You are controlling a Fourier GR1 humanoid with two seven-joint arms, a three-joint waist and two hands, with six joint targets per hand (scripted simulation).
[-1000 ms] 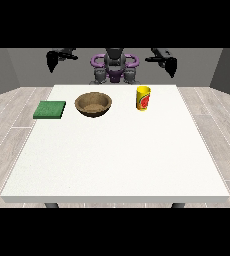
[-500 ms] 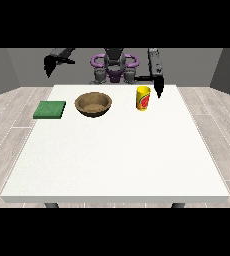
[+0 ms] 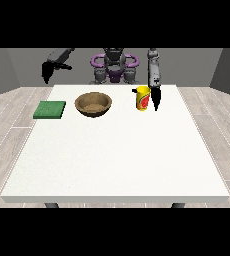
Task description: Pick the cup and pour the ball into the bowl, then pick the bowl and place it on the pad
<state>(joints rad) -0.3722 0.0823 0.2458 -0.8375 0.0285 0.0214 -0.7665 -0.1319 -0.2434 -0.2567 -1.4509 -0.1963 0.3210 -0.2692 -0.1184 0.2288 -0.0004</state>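
Cup (image 3: 143, 98), yellow, upright right of the bowl (image 3: 93, 104), looks light, stiff and tippy, best gripped round its side; the hand at the view's right (image 3: 156, 98) hangs just beside it, seemingly touching nothing, fingers apparently straight.

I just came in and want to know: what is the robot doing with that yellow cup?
The hand at the view's right hangs right beside the yellow cup, not holding it yet. The other hand is raised off to the side, away from everything. The wooden bowl and the green pad sit untouched on the white table.
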